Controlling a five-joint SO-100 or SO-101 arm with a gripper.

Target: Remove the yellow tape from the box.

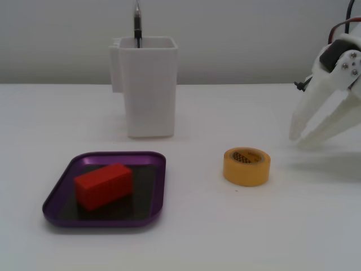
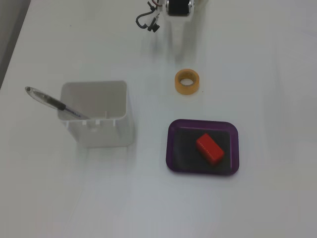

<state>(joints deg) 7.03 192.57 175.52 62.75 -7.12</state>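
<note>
Yellow tape (image 1: 246, 166): core print possibly there, unreadable.

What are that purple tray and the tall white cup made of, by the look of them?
The purple tray looks like metal or glossy plastic: its rim shines, while its dark floor looks matte. The tall white cup looks like matte plastic, probably 3D-printed: it is dull, opaque and thick-walled. Neither is certain.

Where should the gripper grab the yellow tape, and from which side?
Best bet: come from above and pinch the ring wall, one finger in the hollow core, one outside. The yellow tape lies flat on the table, core facing up, clear of the box. The gripper sits to its right in this fixed view, apart from it.
</note>
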